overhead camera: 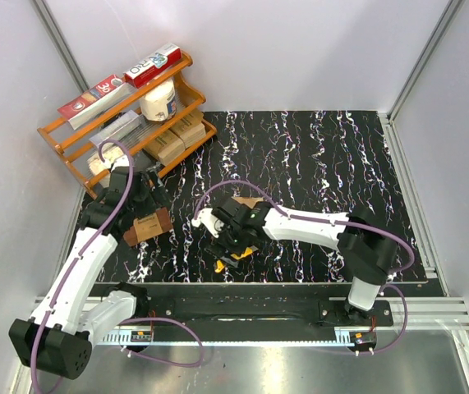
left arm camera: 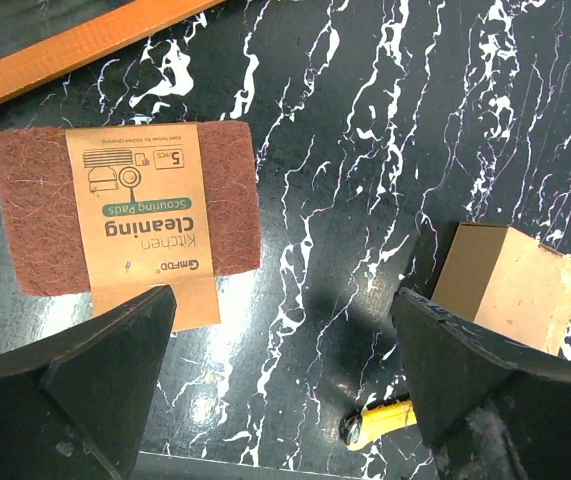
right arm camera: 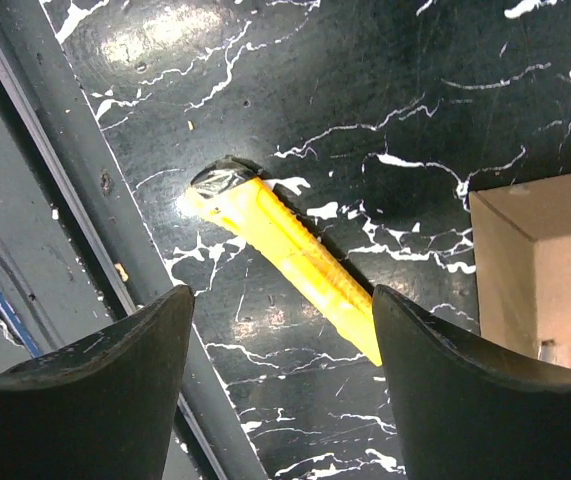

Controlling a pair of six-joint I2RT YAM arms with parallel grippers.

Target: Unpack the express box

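Note:
The express box (left arm camera: 513, 286) is a small plain light-brown cardboard box standing on the black marbled table; in the top view only a tan corner of the box (overhead camera: 249, 202) shows behind my right arm. Its edge (right arm camera: 550, 265) also shows at the right of the right wrist view. A yellow utility knife (right arm camera: 295, 255) lies flat on the table beside it. My right gripper (right arm camera: 283, 300) hovers open over the knife (overhead camera: 236, 259), fingers either side and not touching it. My left gripper (left arm camera: 285, 330) is open and empty, with the box off to its right.
A brown pack of scouring pads (left arm camera: 125, 215) with a paper label lies left of the box, by my left gripper (overhead camera: 154, 201). A wooden rack (overhead camera: 62, 130) with toothpaste cartons, a jar and flat tan cartons stands at the back left. The table's metal front rail (right arm camera: 75, 190) runs close to the knife.

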